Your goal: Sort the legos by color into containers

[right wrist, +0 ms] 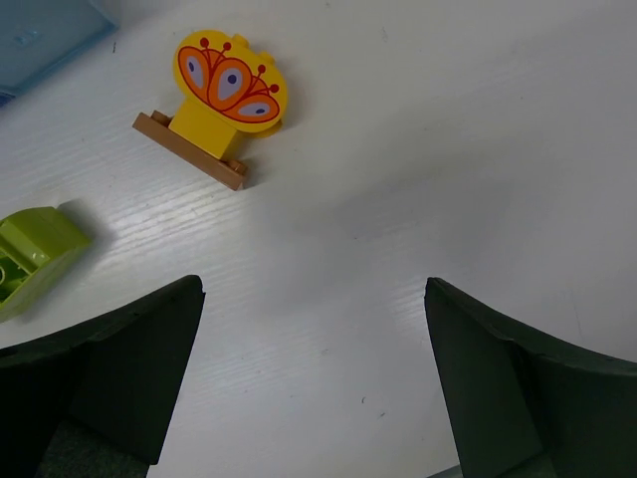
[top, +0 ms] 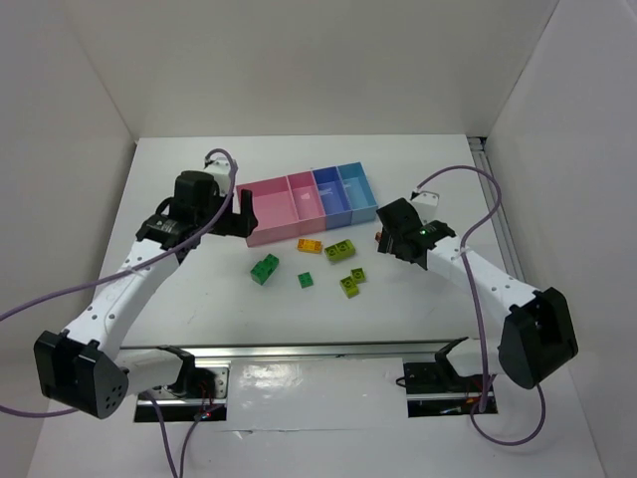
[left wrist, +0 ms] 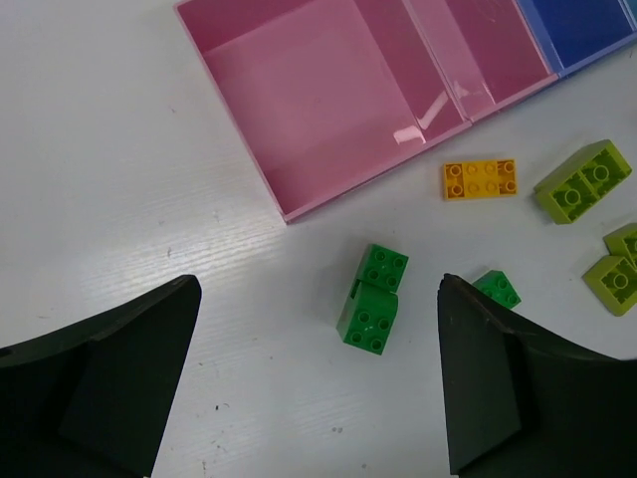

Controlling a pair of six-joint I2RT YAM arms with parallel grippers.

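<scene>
Now, legos (top: 265,268) loose beside containers (top: 271,214).

A white table (top: 299,321) sits inside plain white walls (top: 318,60). A metal rail (top: 318,350) runs along its near edge, and a thinner metal strip (top: 494,199) borders its right side.

Four joined bins (top: 271,237), pink to light blue, upper centre; dark green bricks (top: 265,268), lime bricks (top: 340,251), orange brick (top: 310,246) scattered just below.
</scene>
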